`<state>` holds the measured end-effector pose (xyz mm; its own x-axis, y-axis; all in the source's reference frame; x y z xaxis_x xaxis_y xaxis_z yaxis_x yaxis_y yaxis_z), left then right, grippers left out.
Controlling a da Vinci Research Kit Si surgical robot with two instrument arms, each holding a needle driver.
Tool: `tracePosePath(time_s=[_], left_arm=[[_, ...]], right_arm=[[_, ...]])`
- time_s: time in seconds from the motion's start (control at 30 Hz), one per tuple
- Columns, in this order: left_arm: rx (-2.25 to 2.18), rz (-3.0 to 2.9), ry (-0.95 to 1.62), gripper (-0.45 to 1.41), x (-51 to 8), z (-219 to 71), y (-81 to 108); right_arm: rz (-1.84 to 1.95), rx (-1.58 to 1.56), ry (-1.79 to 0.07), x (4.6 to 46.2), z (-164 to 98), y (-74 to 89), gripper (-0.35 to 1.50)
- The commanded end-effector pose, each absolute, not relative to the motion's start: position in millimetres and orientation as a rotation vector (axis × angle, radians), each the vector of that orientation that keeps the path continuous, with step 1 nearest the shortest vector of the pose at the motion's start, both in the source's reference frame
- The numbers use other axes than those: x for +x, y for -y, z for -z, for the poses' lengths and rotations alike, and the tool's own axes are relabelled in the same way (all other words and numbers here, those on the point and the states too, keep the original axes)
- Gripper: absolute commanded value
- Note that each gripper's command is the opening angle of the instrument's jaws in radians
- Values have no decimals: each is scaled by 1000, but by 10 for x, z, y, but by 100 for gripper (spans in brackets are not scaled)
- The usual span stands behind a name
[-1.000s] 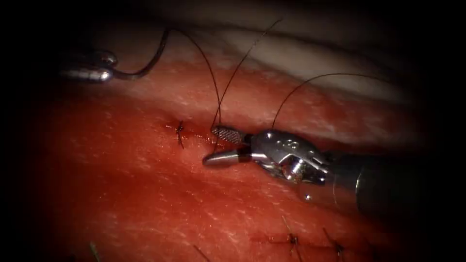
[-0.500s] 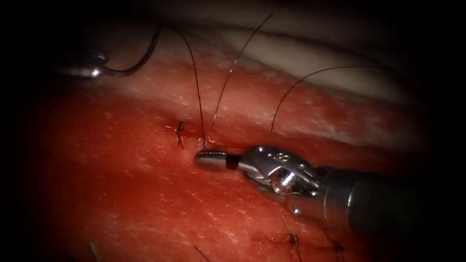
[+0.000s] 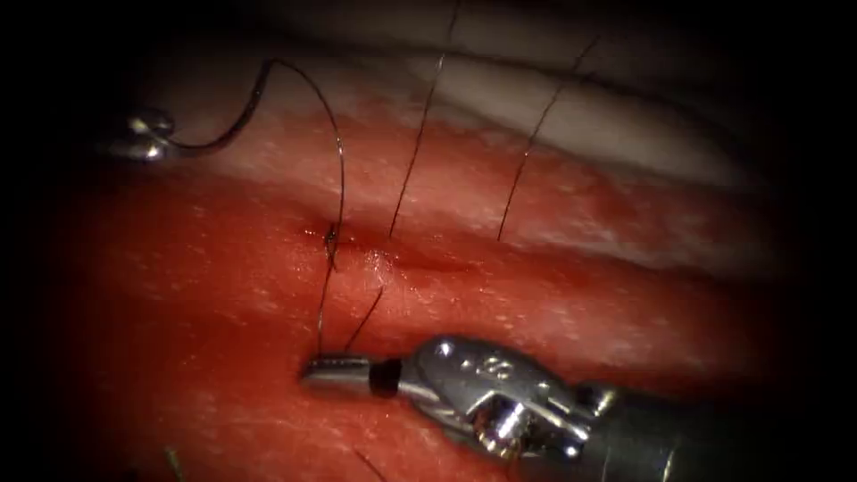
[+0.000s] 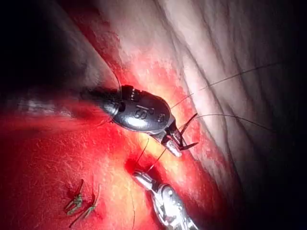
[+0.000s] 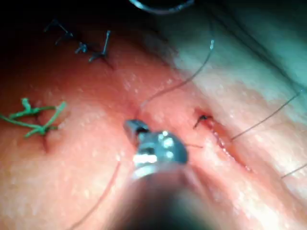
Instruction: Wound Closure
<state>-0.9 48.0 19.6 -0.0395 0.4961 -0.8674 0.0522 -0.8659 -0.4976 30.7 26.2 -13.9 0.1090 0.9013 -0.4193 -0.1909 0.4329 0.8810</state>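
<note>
Dark thread [image 3: 337,178] being drawn near by the right claw [image 3: 335,372]

Right claw is clamping thread; left claw [image 3: 147,138], far left, is gripping the needle [image 3: 228,125] clear of tissue [image 3: 536,295].

Two tools: left tool [image 3: 143,134], right tool [image 3: 335,372]; one needle [image 3: 228,120].

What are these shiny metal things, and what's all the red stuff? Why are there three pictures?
It's a practice robot sewing a cut in a piece of pork, the tissue. One picture looks down from above; the other two come from tiny cameras riding on each arm. The right tool, like tiny tweezers, is shut on the black thread just below the cut. The left tool holds the curved needle near one end, up and left of the cut, out of the tissue. The little dark knot is a finished stitch, and the wet red is fluid on the meat.
</note>
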Motion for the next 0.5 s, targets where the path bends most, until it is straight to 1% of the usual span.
tracePosePath(time_s=[0.03,0.1,0.17,0.2,0.27,0.37,0.5], left_arm=[[-1911,-1977,573,-35,-8,-202,-478],[-1897,-1980,562,-35,-3,-204,-481],[-1869,-1992,544,-35,4,-207,-484],[-1841,-2006,529,-35,11,-210,-486],[-1806,-2019,509,-35,25,-216,-492],[-1777,-2024,492,-35,43,-222,-499],[-1731,-2033,464,-35,74,-226,-513]], right_arm=[[-901,754,-1206,324,160,-259,-35],[-878,735,-1219,327,170,-261,-35],[-843,694,-1264,327,172,-270,76],[-777,620,-1302,325,168,-278,106],[-640,473,-1330,318,156,-288,116],[-619,438,-1326,303,145,-299,118],[-558,347,-1315,269,124,-312,120]])
